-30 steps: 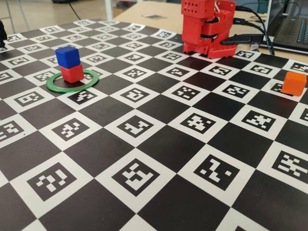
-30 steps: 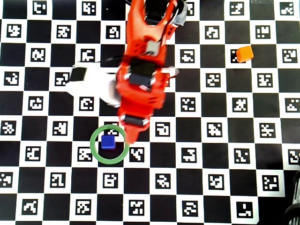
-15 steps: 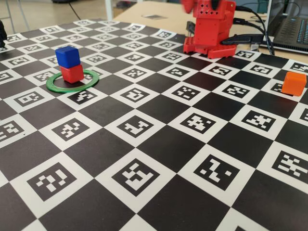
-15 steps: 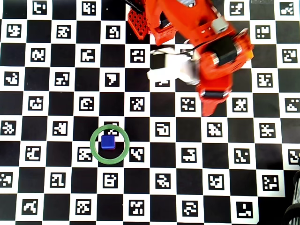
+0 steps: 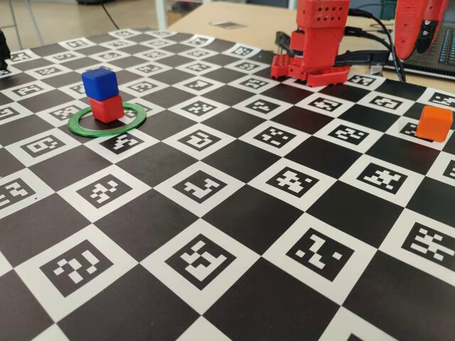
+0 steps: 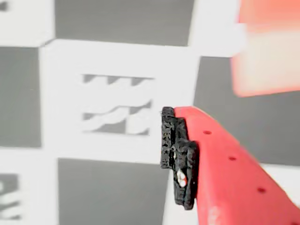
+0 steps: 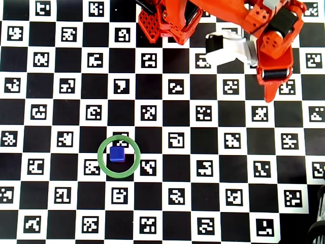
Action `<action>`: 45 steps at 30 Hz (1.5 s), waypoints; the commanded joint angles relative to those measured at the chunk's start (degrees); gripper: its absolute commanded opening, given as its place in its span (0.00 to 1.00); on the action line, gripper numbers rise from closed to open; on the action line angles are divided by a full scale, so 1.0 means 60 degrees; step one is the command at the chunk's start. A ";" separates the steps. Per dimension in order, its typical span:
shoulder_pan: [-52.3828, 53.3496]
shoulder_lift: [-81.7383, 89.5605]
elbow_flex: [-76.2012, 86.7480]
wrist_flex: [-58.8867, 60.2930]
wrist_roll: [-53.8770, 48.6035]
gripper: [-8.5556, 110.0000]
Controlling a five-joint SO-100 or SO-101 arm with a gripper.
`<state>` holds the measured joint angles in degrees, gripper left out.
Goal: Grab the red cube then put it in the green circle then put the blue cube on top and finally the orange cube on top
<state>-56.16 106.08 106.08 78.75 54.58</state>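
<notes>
The blue cube [image 5: 99, 83] sits on top of the red cube [image 5: 106, 108] inside the green circle [image 5: 85, 128] at the left of the fixed view. From overhead only the blue cube [image 7: 117, 154] shows inside the ring [image 7: 103, 165]. The orange cube [image 5: 434, 122] stands alone on the board at the right. My gripper [image 5: 416, 42] hangs above it, empty. In the wrist view one red finger with a black pad [image 6: 177, 154] has nothing against it, and a blurred orange shape [image 6: 267, 47] lies at the upper right. Overhead, the gripper [image 7: 271, 94] hides the orange cube.
The red arm base [image 5: 313, 50] stands at the board's far edge. The checkered marker board [image 5: 234, 234] covers the table. Cables and a device lie behind the base at the far right [image 5: 426, 67].
</notes>
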 commanded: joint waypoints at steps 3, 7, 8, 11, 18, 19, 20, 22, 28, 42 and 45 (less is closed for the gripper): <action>-0.1069 0.1919 0.1216 -0.0615 0.0015 0.36; -0.1201 0.3296 0.2271 -0.1187 -0.0073 0.36; -0.1245 0.3574 0.2549 -0.1348 -0.0088 0.36; -0.1187 0.3472 0.2651 -0.1465 -0.0044 0.37; -0.1348 0.1758 0.1685 -0.0337 0.0249 0.44; -0.1377 0.1553 0.1567 -0.0132 0.0381 0.45; -0.1406 0.1362 0.1450 0.0015 0.0483 0.45; -0.1509 0.1128 0.1509 0.0103 0.0703 0.45; -0.2651 0.0308 0.1670 -0.0879 0.1274 0.44; -0.2417 -0.2534 0.0264 -0.2183 0.1611 0.43; -0.2417 -0.2578 0.0396 -0.2256 0.1670 0.42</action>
<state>-70.93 89.65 111.01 65.74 64.25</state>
